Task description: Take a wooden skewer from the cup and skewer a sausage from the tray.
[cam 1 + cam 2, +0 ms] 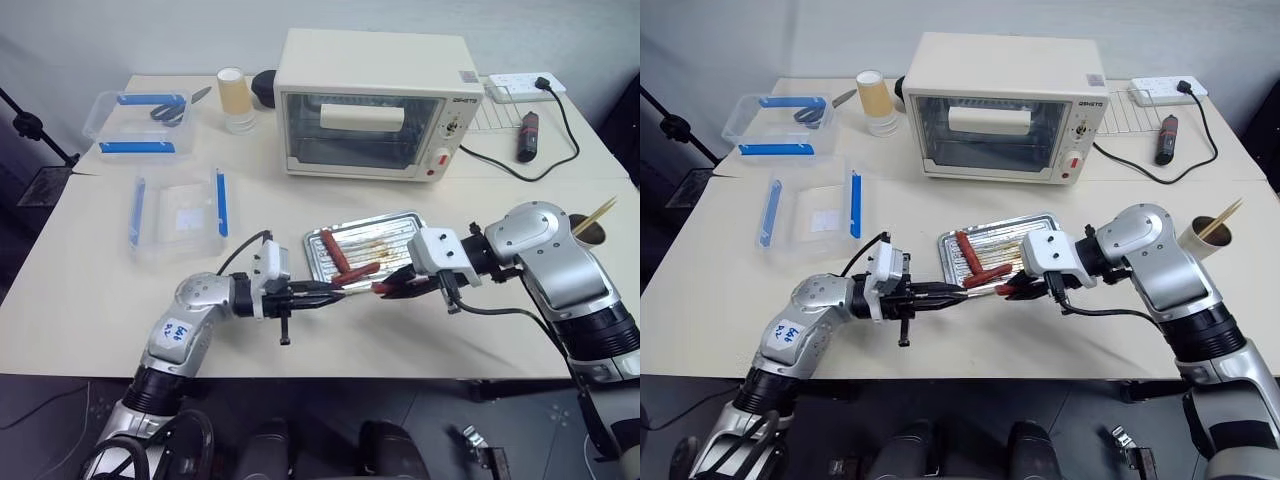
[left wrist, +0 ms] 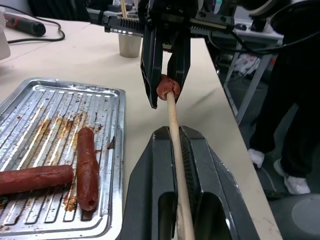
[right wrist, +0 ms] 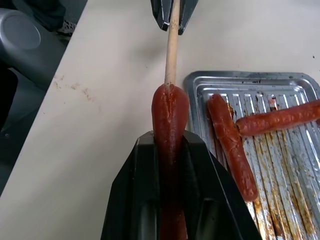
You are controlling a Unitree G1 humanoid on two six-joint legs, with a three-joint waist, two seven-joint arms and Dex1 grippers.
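Left wrist view gives you the clearest look: your left gripper (image 2: 177,150) has its two fingers clenched on the wooden skewer (image 2: 174,125), which runs straight out between them to the end of the sausage (image 2: 167,86). Across from it, your right gripper (image 3: 170,150) grasps that sausage lengthwise between its black fingers (image 3: 131,185), and in the right wrist view you can see the skewer's tip entering the sausage's rounded end. How deep the stick has gone you cannot tell.

Moving outward, both grippers meet just in front of the tray's near edge, above the table (image 1: 120,300). The tray (image 1: 400,222) lies just behind them, its ridged floor smeared with brown grease, with two more sausages (image 1: 336,252) on its left part, one lying crosswise to the other.

Farther right, behind your right arm, the cup (image 1: 1210,236) stands near the table's edge with more skewers (image 1: 1220,219) poking out of it. At the back of the table you have a cream toaster oven (image 1: 370,105), a stack of pale yellow cups (image 1: 235,95), two clear plastic boxes with blue clips (image 1: 180,212) and a white power strip (image 1: 525,87).
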